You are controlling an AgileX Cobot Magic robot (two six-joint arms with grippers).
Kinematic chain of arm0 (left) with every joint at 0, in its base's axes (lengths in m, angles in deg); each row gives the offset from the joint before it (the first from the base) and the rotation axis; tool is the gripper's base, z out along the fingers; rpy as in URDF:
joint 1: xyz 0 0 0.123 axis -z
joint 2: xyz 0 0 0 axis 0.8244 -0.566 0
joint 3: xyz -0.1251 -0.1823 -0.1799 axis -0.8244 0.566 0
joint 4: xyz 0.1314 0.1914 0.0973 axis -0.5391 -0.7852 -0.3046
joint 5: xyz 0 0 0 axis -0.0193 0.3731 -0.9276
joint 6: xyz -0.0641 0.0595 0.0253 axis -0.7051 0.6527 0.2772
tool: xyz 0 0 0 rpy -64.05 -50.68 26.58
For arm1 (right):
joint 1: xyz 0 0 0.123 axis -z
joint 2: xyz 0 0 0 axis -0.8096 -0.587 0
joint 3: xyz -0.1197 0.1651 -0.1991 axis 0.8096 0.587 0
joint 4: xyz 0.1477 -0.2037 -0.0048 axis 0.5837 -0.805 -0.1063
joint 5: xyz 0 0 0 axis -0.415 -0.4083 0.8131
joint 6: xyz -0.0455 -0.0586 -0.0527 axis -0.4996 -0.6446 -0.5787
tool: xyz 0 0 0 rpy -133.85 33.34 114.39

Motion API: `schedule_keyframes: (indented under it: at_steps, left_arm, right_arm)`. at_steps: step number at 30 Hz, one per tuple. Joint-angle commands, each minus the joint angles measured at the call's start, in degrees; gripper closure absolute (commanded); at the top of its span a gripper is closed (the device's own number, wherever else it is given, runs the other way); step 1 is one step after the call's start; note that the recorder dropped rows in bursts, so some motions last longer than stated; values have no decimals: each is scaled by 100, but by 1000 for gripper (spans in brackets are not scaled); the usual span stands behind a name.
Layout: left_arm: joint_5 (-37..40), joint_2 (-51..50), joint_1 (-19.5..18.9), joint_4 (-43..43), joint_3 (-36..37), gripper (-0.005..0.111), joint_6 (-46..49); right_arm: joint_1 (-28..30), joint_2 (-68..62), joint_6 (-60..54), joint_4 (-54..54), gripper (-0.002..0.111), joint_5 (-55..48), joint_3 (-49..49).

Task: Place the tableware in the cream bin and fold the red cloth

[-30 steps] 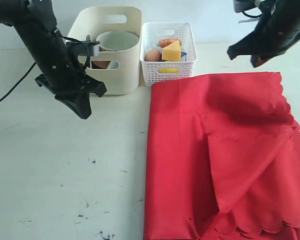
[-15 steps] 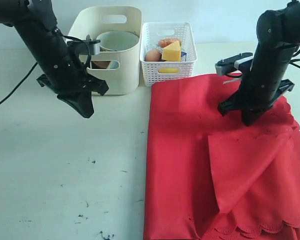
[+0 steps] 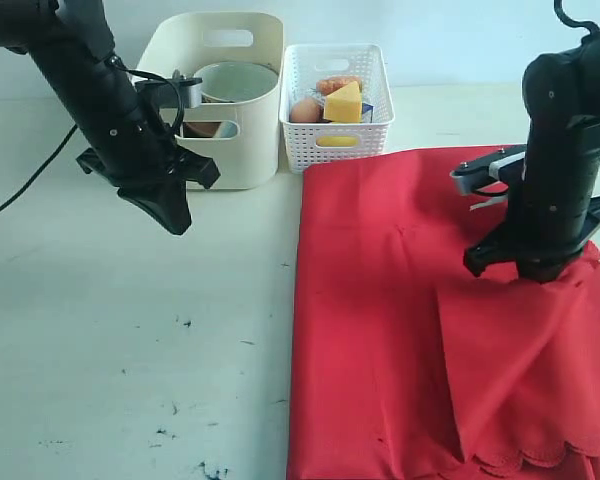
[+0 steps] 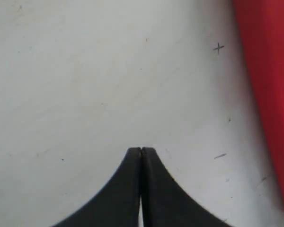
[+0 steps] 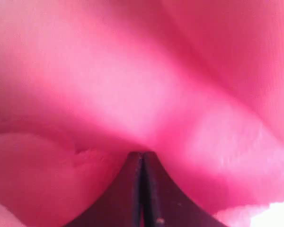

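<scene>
Step in hand: folding the red cloth (image 3: pixel 370 300); judging by the bare tabletop (image 3: pixel 130 350), the tableware part looks done.
Tableware: a pale bowl (image 3: pixel 235 80) shows inside the cream bin (image 3: pixel 250 150); the other pieces cannot be made out from here.
Red cloth: lies on the right half of the tabletop, its near-right part doubled over in a loose, slanted flap, scalloped edge toward the front.
Right tool (image 3: pixel 540 275): clenched, tips pushed down into the cloth at the upper end of the flap; the wrist view shows the jaws meeting with fabric bunched around them (image 5: pixel 142 153), none visibly pinched between.
Left tool (image 3: pixel 170 218): clenched on nothing, hanging over bare tabletop in front of the cream bin, just left of the cloth's edge (image 4: pixel 141 150).
Next move: probably keeps the right tool shut to press and sweep the flap out flat toward the right.
Bystanders: white lattice basket (image 3: pixel 335 140) with a cheese wedge (image 3: pixel 343 103), to be left alone.
Writing: no brand or label readable; only a small cross mark (image 4: pixel 218 48) on the tabletop.
</scene>
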Motion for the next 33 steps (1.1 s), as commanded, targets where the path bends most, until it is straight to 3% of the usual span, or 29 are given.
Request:
schedule_keyframes:
  at_steps: [1, 16, 23, 27, 33]
  left_arm:
    - [-88, 83, -4, 58, 18, 107, 23]
    - [-132, 103, -4, 186, 253, 107, 70]
    - [-25, 234, 8, 916, 253, 107, 550]
    - [4, 320, 175, 1353, 253, 107, 988]
    - [-70, 348, 770, 1588, 253, 107, 1649]
  right_arm:
    - [-9, 450, 132, -56, 108, -94, 320]
    - [-9, 1173, 927, -552, 108, -812, 1555]
    - [-9, 2243, 1374, -1013, 108, -1244, 1555]
    - [-9, 2881, 1395, -924, 108, -950, 1542]
    - [-9, 3318, 947, -89, 108, -218, 1505]
